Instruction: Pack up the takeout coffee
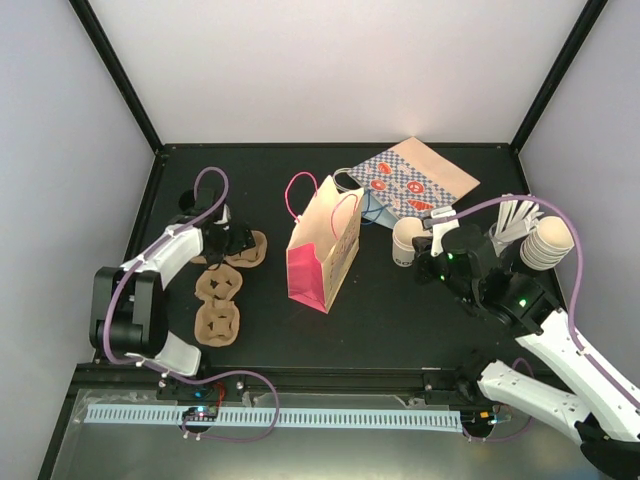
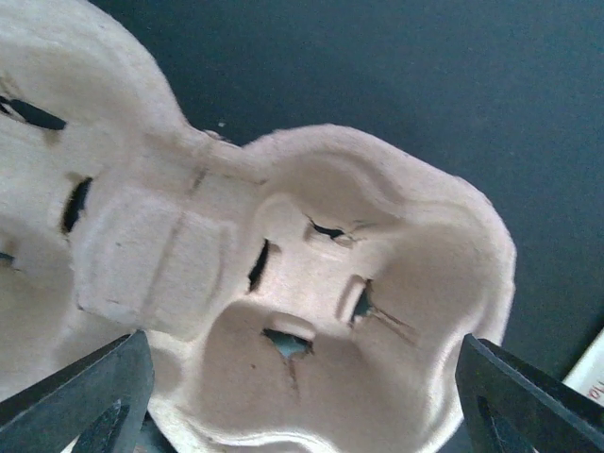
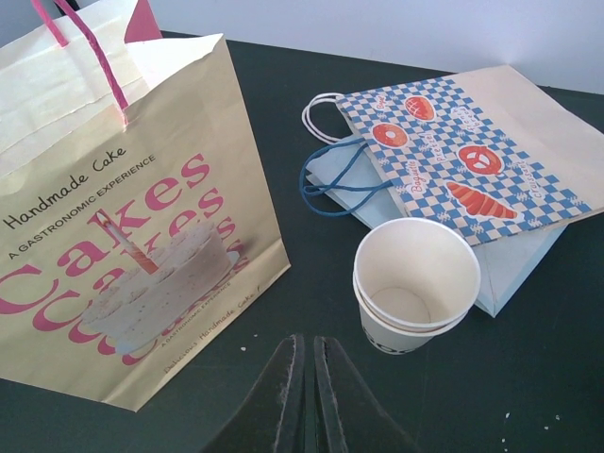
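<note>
A nested pair of small white paper cups [image 3: 415, 283] with dark print low on its side and a cream inside is seen standing upright on the black tabletop [image 1: 400, 310], mouth open. It is placed just beside the near edge of a flat paper bag printed with blue checks and pastries [image 3: 462, 160], which is laid over a pale blue bag [image 3: 514, 269]. A strip of bare table is left between the cups and the tall cream and pink "Cakes" paper bag [image 3: 123, 236], which is stood upright with its mouth open and its pink handles raised.

The right gripper [image 3: 307, 344] is clenched with nothing between its fingers, and is held high over the table just short of the cups, aimed at the gap between cups and pink bag. A stack of nested cream paper cups [image 1: 548, 243] is set behind that arm, near the right wall.

The left gripper [image 2: 302, 344] is spread wide over a moulded pulp cup carrier [image 2: 283, 283], one finger shown past each side edge; contact cannot be told. One more pulp carrier is laid nearer the front-left edge, well apart from the pink bag.
</note>
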Robot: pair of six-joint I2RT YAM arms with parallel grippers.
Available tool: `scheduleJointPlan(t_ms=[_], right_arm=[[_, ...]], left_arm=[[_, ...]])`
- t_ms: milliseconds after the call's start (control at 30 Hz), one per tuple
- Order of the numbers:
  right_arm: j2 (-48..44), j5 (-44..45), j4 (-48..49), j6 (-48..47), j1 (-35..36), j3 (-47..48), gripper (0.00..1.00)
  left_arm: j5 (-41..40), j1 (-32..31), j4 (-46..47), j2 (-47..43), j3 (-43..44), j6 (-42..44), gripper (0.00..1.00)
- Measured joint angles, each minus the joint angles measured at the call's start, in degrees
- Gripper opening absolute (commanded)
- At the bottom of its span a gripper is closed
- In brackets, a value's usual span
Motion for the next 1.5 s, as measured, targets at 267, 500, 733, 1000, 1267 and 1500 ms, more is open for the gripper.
scheduleJointPlan(t_ms=[267,500,733,1000,1267,1500], right_arm=[[1.1,-0.1,0.0,0.0,0.0,0.0,0.08],[1.4,-0.7,0.0,0.0,0.0,0.1,0.08],[1.3,-0.9,-0.2,0.0,0.0,0.1,0.08],[0.3,-0.9,-0.3,0.0,0.0,0.1,0.08],[0.3,-0.9,-0.3,-0.1,0.0,0.1,0.08],[0.5,-0.9,-0.3,-0.2,0.0,0.1,0.08]], left_arm=[[3.7,-1.7,0.0,-2.6,-1.0,-1.6,0.9],[1.3,-2.6,-1.0,-6.5,-1.0,-1.5,0.93],[-4.9,1.0,-3.1,-7.4,0.5,0.4,0.93],[-7.4,5.1,-3.1,-2.3,2.5,2.9,0.84],[-11.3,5.0,-3.1,1.2,5.9,7.9,0.79],[-8.7,3.9,-2.6,3.0,6.0,11.6,0.8]])
